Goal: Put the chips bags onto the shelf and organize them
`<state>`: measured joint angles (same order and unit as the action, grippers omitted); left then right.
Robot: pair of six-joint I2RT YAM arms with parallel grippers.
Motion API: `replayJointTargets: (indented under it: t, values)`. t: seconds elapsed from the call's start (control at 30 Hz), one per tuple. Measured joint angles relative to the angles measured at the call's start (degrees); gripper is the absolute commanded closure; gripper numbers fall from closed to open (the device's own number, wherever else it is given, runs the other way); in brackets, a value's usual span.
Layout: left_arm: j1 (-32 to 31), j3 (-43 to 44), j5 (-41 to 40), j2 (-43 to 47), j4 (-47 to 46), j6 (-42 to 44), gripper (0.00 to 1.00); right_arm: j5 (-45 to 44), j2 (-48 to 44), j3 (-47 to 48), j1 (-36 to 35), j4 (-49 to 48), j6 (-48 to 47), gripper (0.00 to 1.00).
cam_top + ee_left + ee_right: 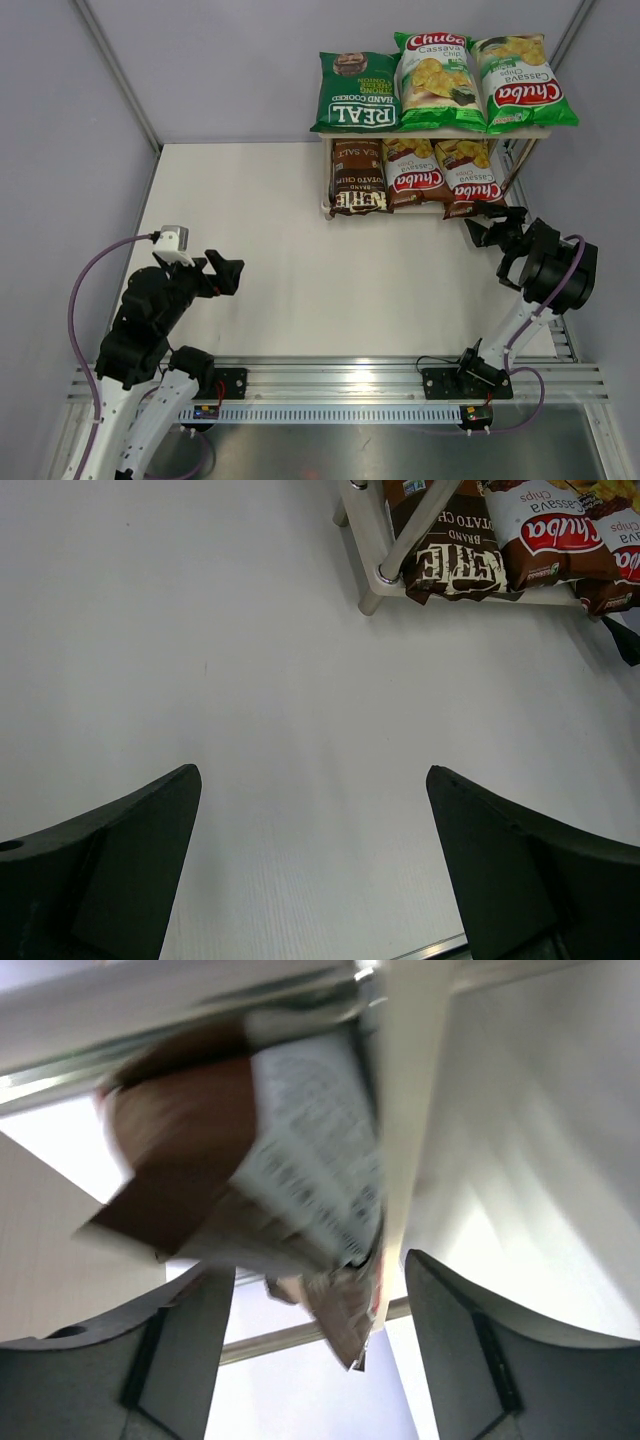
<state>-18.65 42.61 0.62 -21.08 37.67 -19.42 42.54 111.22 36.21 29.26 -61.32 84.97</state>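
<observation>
The shelf (pixel 520 133) stands at the table's far right. Its top board holds the dark green REAL bag (pixel 357 95) and two light green Chuba bags (pixel 437 70) (pixel 520 82). Its lower board holds the dark brown Kettle bag (pixel 358 178) and two brown-red Chuba bags (pixel 414 172) (pixel 470 180). My right gripper (pixel 492 226) is open just in front of the right brown-red bag. In the blurred right wrist view that bag's corner (pixel 345 1310) hangs between the spread fingers (pixel 455 1320). My left gripper (pixel 225 272) is open and empty over bare table at the near left.
Grey walls close in the table on the left, back and right. A metal rail (pixel 340 380) runs along the near edge by the arm bases. The left wrist view shows the Kettle bag (pixel 455 550) and a shelf leg (pixel 375 575) far ahead of the left gripper (pixel 311 771).
</observation>
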Motion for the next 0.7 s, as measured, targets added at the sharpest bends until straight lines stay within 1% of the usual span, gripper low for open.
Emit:
replayJointTargets:
  t: [0.17, 0.33, 0.43, 0.47, 0.53, 0.57, 0.63, 0.7]
  values:
    - [-0.26, 0.0, -0.66, 0.17, -0.02, -0.02, 0.01, -1.14, -6.25, -2.78, 0.07, 2.45, -4.35, 0.2]
    - [-0.44, 0.0, -0.85, 0.35, -0.02, -0.02, 0.01, -1.05, -9.18, -6.43, 0.0, 2.69, -6.84, 0.22]
    - [-0.44, 0.0, -0.87, 0.35, -0.02, -0.04, 0.01, -1.09, -9.42, -7.85, -0.66, 2.47, -7.72, 0.32]
    - [-0.44, 0.0, -0.87, 0.35, -0.04, -0.04, 0.01, -1.07, -9.42, -8.22, -1.09, 2.45, -7.91, 0.43]
    - [-0.44, 0.0, -0.87, 0.35, -0.04, -0.04, 0.01, -1.03, -9.16, -8.59, -2.19, 1.46, -8.02, 0.52]
    - [-0.48, 0.0, -0.87, 0.35, -0.04, -0.04, 0.01, -1.05, -8.85, -8.59, -2.84, 0.57, -7.89, 0.59]
    - [-0.5, 0.0, -0.9, 0.35, -0.04, -0.04, 0.01, -1.09, -7.65, -8.46, -4.15, -2.27, -7.32, 0.64]
    - [-0.52, 0.0, -0.92, 0.35, -0.04, -0.07, 0.01, -1.46, -5.92, -8.04, -5.57, -4.57, -6.6, 0.66]
